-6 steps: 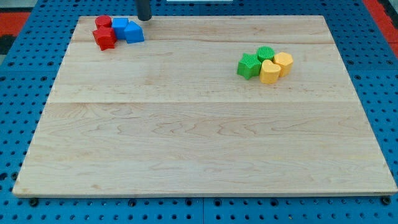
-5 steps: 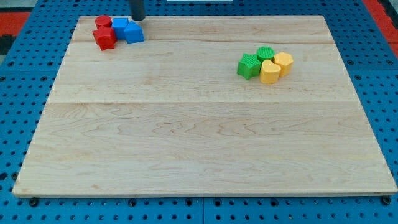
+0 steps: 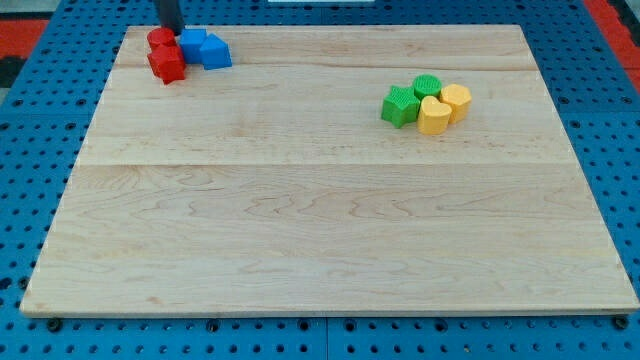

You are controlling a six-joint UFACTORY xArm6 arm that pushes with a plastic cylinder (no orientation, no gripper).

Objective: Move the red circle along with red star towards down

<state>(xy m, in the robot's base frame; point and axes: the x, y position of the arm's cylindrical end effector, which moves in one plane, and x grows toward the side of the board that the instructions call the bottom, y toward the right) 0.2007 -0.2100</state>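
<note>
The tip (image 3: 170, 29) has slid left along the worktop's (image 3: 320, 220) far edge and now sits just behind the red circle (image 3: 160, 39), with the red star (image 3: 167, 64) in front. That looks lined up to push both nearer; there is no pincer on this rod.

All I can see of my arm is a short length of the rod, cut off by the view's top edge. It is a plain, straight cylinder, dark grey to near black, with a dull sheen. My tip (image 3: 171, 30) ends blunt and flat. No cables, screws or markings show on it.
</note>
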